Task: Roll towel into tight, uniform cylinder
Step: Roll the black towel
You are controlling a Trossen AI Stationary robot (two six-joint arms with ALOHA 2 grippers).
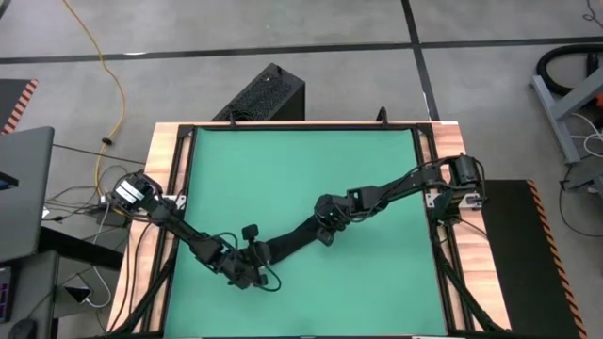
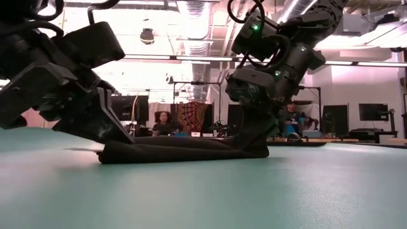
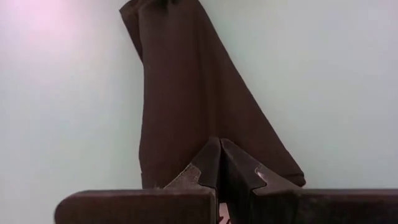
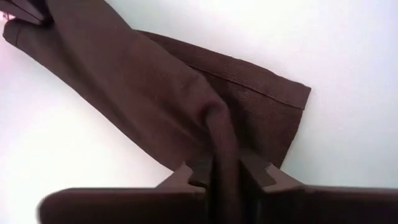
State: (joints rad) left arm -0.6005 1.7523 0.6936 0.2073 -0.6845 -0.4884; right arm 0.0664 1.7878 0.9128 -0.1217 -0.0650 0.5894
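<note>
You see the long, folded black cloth towel (image 1: 285, 247) on the green mat (image 1: 301, 169), lower centre; left gripper (image 1: 252, 266) and right gripper (image 1: 325, 235) each pinch one end.

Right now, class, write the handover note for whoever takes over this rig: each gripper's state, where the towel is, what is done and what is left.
Left gripper: shut on one end of the towel, down at the green mat.
Right gripper: pinching a raised fold at the towel's other end.
Towel: a long, narrow, flattened strip lying on the mat between the two grippers, near the mat's front half.
Done: the towel is gathered into a narrow band.
Left: it is not a tight, even cylinder; rolling remains.
</note>
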